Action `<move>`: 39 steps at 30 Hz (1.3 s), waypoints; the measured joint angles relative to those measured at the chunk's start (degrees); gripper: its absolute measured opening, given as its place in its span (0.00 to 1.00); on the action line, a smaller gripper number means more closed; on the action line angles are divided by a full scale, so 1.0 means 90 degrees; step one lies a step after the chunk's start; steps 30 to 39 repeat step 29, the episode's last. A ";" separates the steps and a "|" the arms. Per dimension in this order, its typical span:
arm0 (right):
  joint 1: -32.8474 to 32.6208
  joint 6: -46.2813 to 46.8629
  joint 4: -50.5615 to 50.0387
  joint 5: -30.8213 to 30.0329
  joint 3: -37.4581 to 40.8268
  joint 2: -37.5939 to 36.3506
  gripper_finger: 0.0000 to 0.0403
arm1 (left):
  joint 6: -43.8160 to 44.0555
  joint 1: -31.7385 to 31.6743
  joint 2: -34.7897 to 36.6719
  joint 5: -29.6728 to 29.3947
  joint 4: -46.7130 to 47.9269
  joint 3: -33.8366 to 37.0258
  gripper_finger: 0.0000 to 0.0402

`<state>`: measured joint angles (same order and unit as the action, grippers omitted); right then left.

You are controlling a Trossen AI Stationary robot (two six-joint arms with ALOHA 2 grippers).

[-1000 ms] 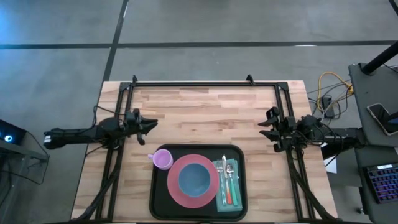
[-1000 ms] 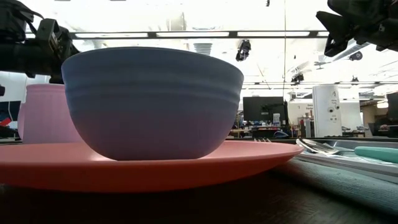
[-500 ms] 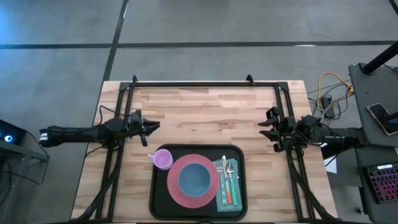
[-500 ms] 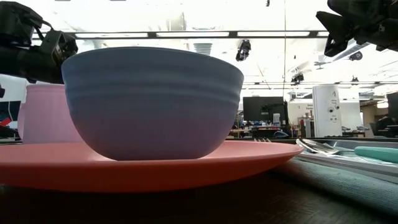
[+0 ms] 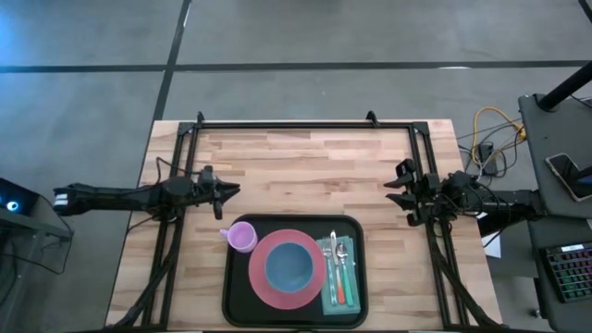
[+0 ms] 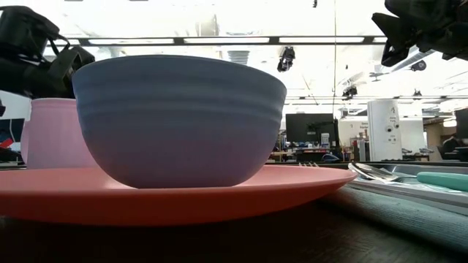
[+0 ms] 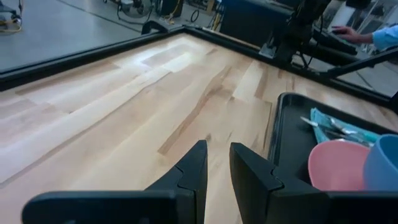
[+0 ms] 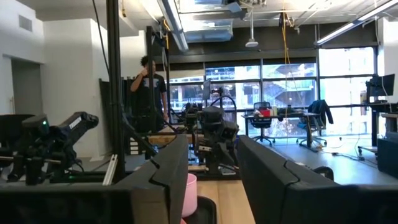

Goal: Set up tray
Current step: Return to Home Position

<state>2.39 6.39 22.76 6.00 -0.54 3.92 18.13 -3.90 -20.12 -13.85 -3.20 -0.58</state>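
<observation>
Lowering of the left arm is under way. I am seeing the left gripper (image 5: 233, 191), at centre-left of the high view, creeping slightly rightward compared with a second ago while its arm is flattening out. Its fingers are standing a narrow gap apart and carrying nothing. The right gripper (image 5: 396, 192), at centre-right, is holding its place, fingers partly open and empty.

Both are hanging over bare table (image 5: 305, 166), well apart from the tray (image 5: 233, 287) at lower centre. I am judging that placement work is finishing and only parking is remaining.

The tray is lying flat, its long axis running left to right across the frame. It is carrying:
- the plate (image 5: 259, 277) with the bowl (image 5: 294, 266) on it
- the cup (image 5: 242, 239) at its upper left corner
- the napkin (image 5: 328, 301) along its right side, cutlery pointing top to bottom
</observation>
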 joint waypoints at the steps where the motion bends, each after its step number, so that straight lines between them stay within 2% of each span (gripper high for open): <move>1: 0.0000 0.0000 0.0000 0.0000 0.0000 0.0000 0.31 | -0.0001 0.0000 -0.0040 0.0000 0.0000 0.0000 0.12; 16: 0.0000 0.0000 0.0000 0.0000 0.0000 0.0000 0.34 | -0.0002 0.0000 -0.0489 0.0000 0.0000 0.0000 0.12; 39: 0.0000 0.0000 0.0000 0.0000 -0.0002 -0.0002 0.30 | -0.0002 0.0000 -0.0561 0.0000 0.0002 0.0000 0.12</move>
